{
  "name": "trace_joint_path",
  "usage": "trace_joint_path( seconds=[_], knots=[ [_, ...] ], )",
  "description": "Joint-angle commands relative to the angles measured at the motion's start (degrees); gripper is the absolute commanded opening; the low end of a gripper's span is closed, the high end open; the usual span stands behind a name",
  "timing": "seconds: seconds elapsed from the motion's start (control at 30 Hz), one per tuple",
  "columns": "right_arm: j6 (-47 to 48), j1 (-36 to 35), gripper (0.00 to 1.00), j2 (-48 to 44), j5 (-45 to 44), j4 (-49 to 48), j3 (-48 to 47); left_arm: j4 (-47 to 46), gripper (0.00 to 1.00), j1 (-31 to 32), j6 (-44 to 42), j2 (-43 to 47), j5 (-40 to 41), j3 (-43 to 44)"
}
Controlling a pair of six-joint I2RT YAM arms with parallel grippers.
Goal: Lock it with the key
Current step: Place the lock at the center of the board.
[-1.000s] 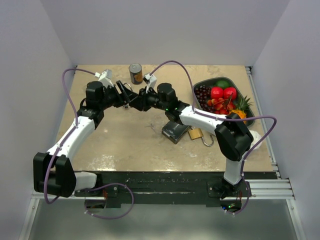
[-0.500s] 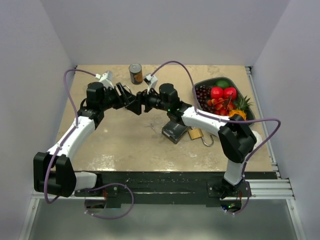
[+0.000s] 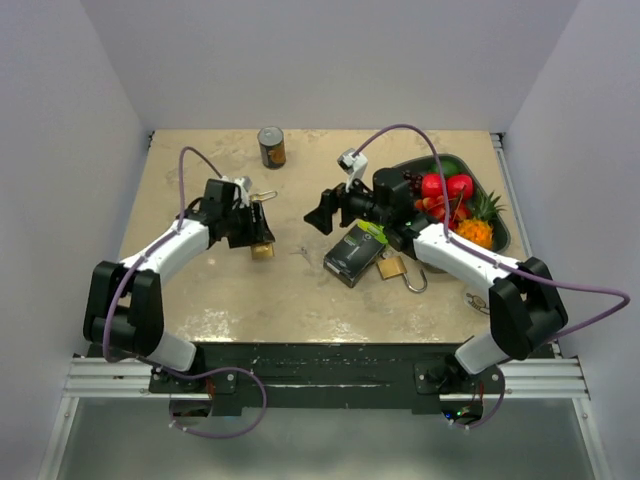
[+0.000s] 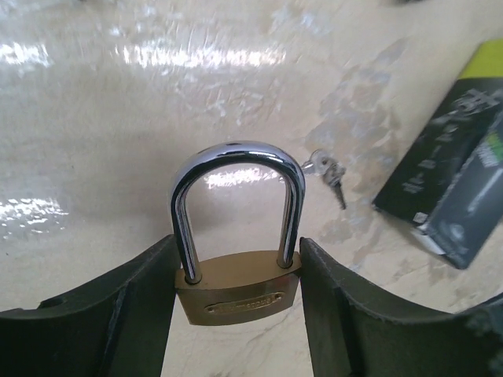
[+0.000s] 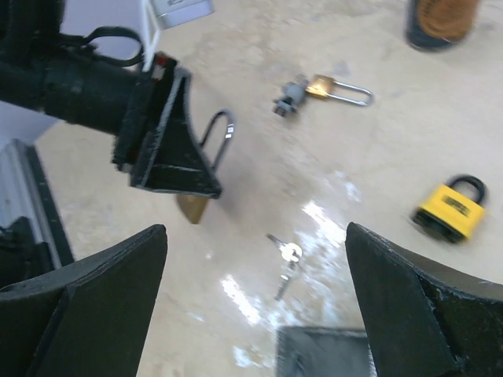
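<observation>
A brass padlock (image 4: pixel 238 294) with a closed chrome shackle (image 4: pixel 236 157) sits between my left gripper's (image 4: pixel 238 245) fingers (image 4: pixel 118 314), held by its sides just above the table. From above, that left gripper (image 3: pixel 256 236) and padlock (image 3: pixel 262 250) are left of centre. The key (image 4: pixel 330 171) lies flat on the table beyond the padlock, and also shows as a small key (image 3: pixel 305 255) from above. My right gripper (image 3: pixel 322 212) hangs wide open with nothing in it, above the key (image 5: pixel 284 259), facing the left gripper (image 5: pixel 165 149).
A black box (image 3: pixel 352 255) lies right of the key, with a second brass padlock (image 3: pixel 392 268) beside it. A small padlock with a key in it (image 5: pixel 322 90), a yellow padlock (image 5: pixel 448 208) and a can (image 3: pixel 271 146) lie further back. A fruit tray (image 3: pixel 499 242) stands at right.
The grippers were together at the back centre. My right gripper opened and drew away to the right. My left gripper swung nearer and lower with the padlock.
</observation>
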State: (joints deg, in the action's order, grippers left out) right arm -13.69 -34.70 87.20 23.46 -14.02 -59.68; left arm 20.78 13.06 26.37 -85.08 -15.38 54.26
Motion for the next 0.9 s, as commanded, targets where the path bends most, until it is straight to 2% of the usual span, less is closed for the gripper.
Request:
trace_joint_path(
  seconds=[0.0,0.4,0.6,0.7,0.87],
  knots=[
    [5.7,2.0,0.99,-2.5,-1.6,2.4,0.9,0.3,0.00,2.8,-1.0,-3.2,3.2,3.4],
    [8.2,2.9,0.99,-3.5,-3.5,3.0,1.2,0.4,0.00,6.7,-0.7,-14.0,6.5,7.5],
    [7.7,3.3,0.99,-2.6,-3.6,2.8,0.4,0.7,0.08,8.5,0.5,-17.1,9.1,8.3],
    [7.8,3.3,0.99,-2.7,-3.8,2.6,0.7,1.1,0.17,8.9,1.2,-19.0,9.7,8.1],
    [7.8,3.8,0.99,-3.3,-4.2,2.9,0.7,2.3,0.41,8.9,2.5,-20.2,11.2,7.4]
  ],
)
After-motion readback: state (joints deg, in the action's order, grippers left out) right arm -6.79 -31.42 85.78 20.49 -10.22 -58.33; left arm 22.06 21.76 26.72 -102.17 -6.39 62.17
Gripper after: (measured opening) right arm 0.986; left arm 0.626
